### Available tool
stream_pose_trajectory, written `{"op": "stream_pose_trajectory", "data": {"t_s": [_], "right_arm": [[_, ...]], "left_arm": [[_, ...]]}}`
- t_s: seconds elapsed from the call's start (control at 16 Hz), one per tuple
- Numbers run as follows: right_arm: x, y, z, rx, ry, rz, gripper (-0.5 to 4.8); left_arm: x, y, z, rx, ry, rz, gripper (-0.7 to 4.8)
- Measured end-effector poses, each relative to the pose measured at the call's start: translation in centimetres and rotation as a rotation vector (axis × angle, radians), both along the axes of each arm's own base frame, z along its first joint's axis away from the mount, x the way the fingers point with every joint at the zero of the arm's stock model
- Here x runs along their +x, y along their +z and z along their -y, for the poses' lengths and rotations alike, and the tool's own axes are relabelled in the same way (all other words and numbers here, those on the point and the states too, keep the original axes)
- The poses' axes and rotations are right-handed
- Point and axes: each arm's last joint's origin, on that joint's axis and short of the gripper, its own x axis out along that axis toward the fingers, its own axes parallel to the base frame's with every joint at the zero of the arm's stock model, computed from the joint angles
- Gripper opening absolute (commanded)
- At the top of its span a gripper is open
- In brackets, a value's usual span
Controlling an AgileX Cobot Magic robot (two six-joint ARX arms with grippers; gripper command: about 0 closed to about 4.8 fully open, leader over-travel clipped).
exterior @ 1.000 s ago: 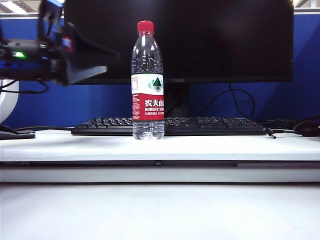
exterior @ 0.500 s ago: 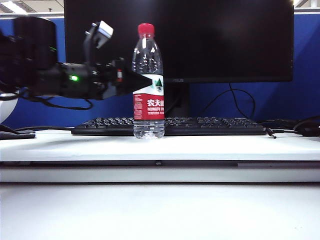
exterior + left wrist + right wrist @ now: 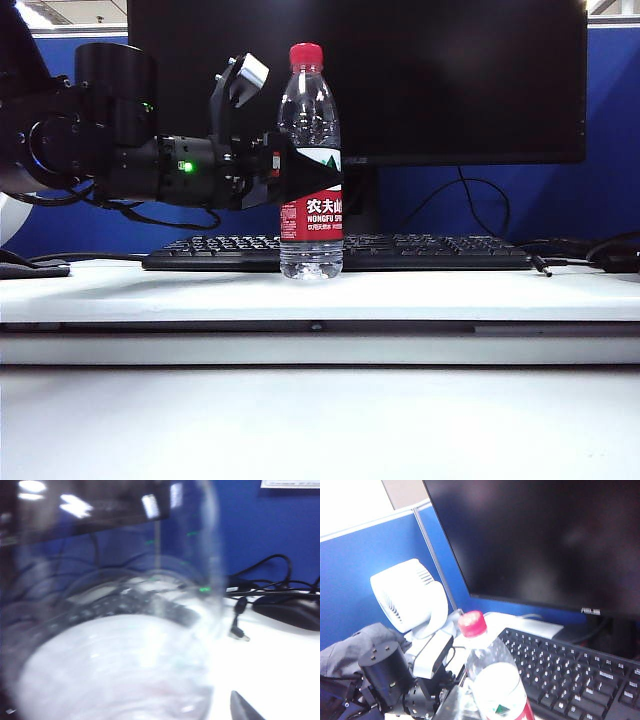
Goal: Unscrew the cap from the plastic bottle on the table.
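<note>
"NONGFU SPRING" and white Chinese characters are printed on the red band of the plastic bottle [image 3: 311, 160]; "ASUS" is marked on the monitor [image 3: 590, 610] bezel.

three cameras, one bottle
exterior looks level across the desk [image 3: 400, 295]; left wrist sits against the plastic bottle [image 3: 115, 630]; right wrist looks down on it from above.

Desk clutter behind the work
A dark monitor [image 3: 360, 80] stands over a black keyboard [image 3: 400, 252]; a white fan [image 3: 412, 597] sits beside the blue partition [image 3: 365, 570].
</note>
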Motion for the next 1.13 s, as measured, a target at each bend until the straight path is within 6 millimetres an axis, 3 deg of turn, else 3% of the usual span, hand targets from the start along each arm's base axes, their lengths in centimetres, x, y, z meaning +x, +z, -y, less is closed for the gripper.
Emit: {"op": "stream_pose_trajectory", "data": {"t_s": [0.25, 0.31, 0.38, 0.69, 0.81, 0.88, 0.94, 1.13], "right_arm": [[0.0, 0.0, 0.0, -0.001, 0.0, -0.002, -0.06], [0.1, -0.1, 0.0, -0.002, 0.0, -0.006, -0.06], [0.1, -0.2, 0.0, -0.006, 0.002, -0.019, -0.06], [0.1, -0.8, -1.0, -0.021, 0.045, -0.061, -0.06], [0.6, -2.7, -3.8, -0.12, 0.128, -0.106, -0.04], [0.6, -3.2, -4.6, -0.152, 0.127, -0.113, 0.91], [0.5, -3.4, -5.7, -0.183, 0.077, -0.087, 2.66], [-0.2, -3.1, -8.6, -0.217, -0.209, 0.045, 2.67]], "left_arm": [[-0.2, 0.0, 0.5, 0.005, -0.014, 0.002, 4.07], [-0.3, -0.1, 0.6, 0.005, -0.025, 0.002, 3.33], [-0.6, 0.0, 1.2, 0.008, -0.049, 0.01, 3.01], [-1.1, -0.1, 1.9, 0.01, -0.082, 0.012, 2.99], [-1.2, -0.1, 2.1, 0.009, -0.089, 0.009, 2.99], [-1.2, -0.1, 2.2, 0.009, -0.092, 0.008, 2.99], [-1.3, -0.1, 2.3, 0.009, -0.101, 0.006, 2.99], [-1.4, -0.1, 2.5, 0.009, -0.106, -0.001, 2.99]]}}
